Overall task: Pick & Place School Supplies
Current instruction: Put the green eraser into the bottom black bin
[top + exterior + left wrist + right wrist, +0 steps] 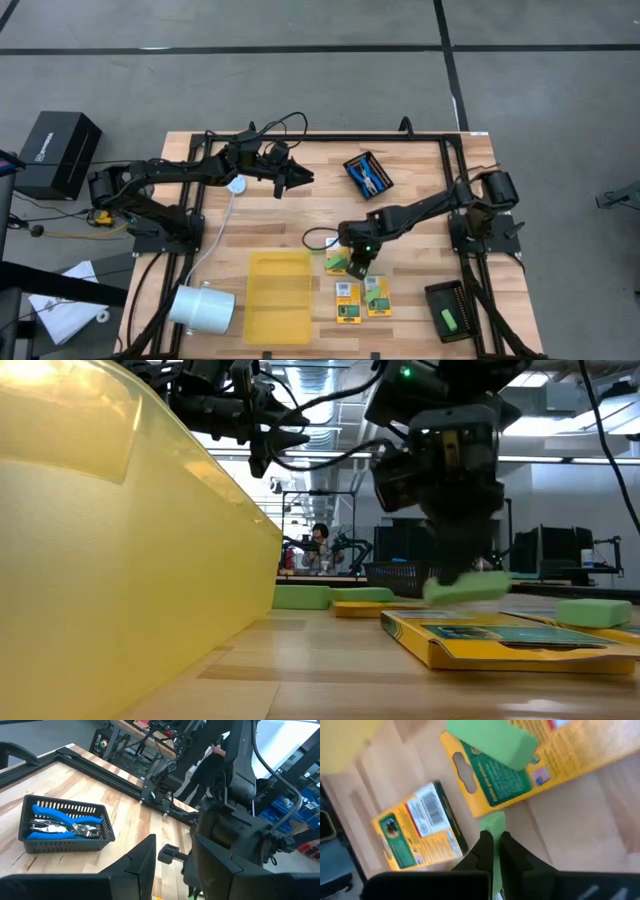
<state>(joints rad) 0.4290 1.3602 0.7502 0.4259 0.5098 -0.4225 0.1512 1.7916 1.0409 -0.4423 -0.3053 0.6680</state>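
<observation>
Three crayon boxes [347, 301], two mesh trays [368, 175], right claw [493, 851] clenched on one green stick [492, 827], left claw [300, 179] released.

Three crayon boxes [348, 301], two mesh trays [368, 175]

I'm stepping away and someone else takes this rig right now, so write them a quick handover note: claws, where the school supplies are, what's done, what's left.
Right claw: shut on a green stick, low over the table beside the crayon boxes.
Left claw: open, empty, raised over the far side of the table, waiting.
Supplies: blue-handled pliers in the far black mesh tray; one green stick in the near-right mesh tray; two crayon boxes flat on the table right of the yellow tray, a third under the right arm, with another green stick lying on it.
Done: pliers and one stick are in trays.
Left: place the held stick, then the other sticks and the boxes.
</observation>
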